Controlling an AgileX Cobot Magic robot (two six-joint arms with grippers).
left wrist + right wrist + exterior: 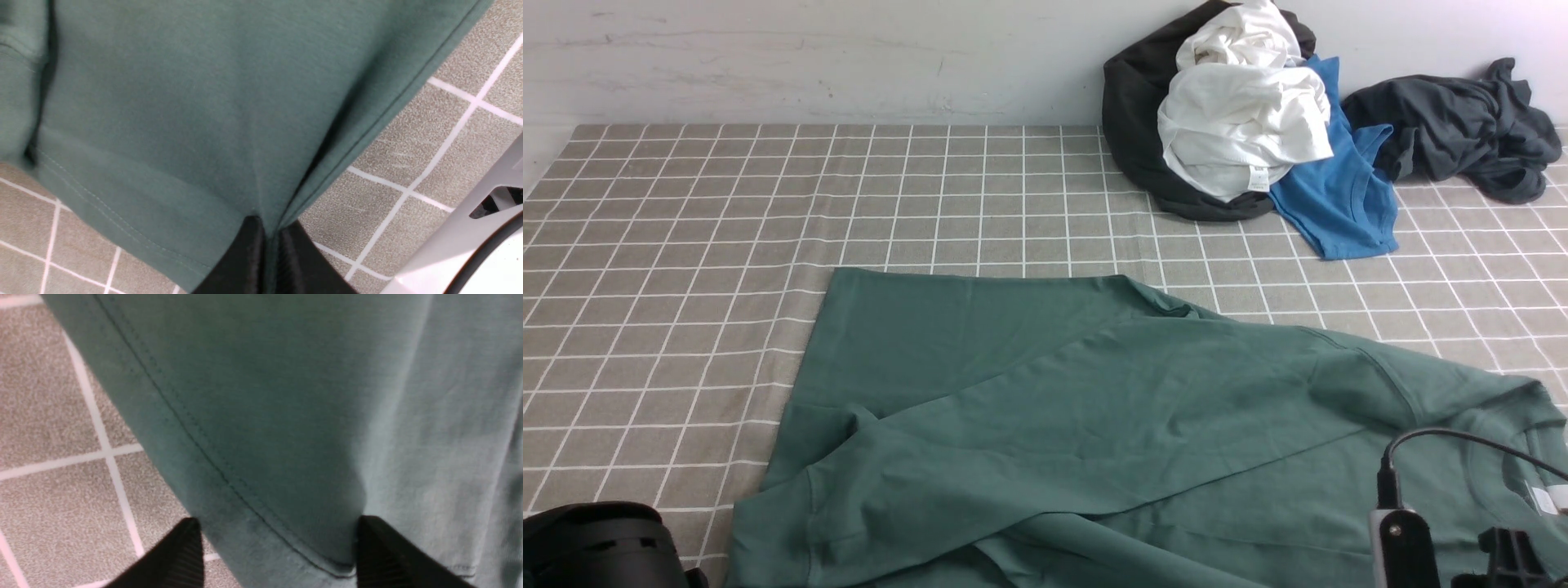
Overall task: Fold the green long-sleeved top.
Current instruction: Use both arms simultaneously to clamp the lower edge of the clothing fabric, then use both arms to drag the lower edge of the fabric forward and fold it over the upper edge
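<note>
Across the front view's lower centre and right, the green long-sleeved top (1045, 408) is spread on the checked worktop (686, 245); a clothes pile (1241, 122) is heaped upper right, well apart. Left wrist view: the left hand (267, 232) is clamped on a fold of it. Right wrist view: the right hand (278, 539) is spread wide astride the stitched edge, gripping nothing.

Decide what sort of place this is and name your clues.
Probably a robot laundry-folding workbench: a grey checked cloth laid flat against a bare white wall, a green top spread for folding, and a heap of other clothes at the back.
</note>
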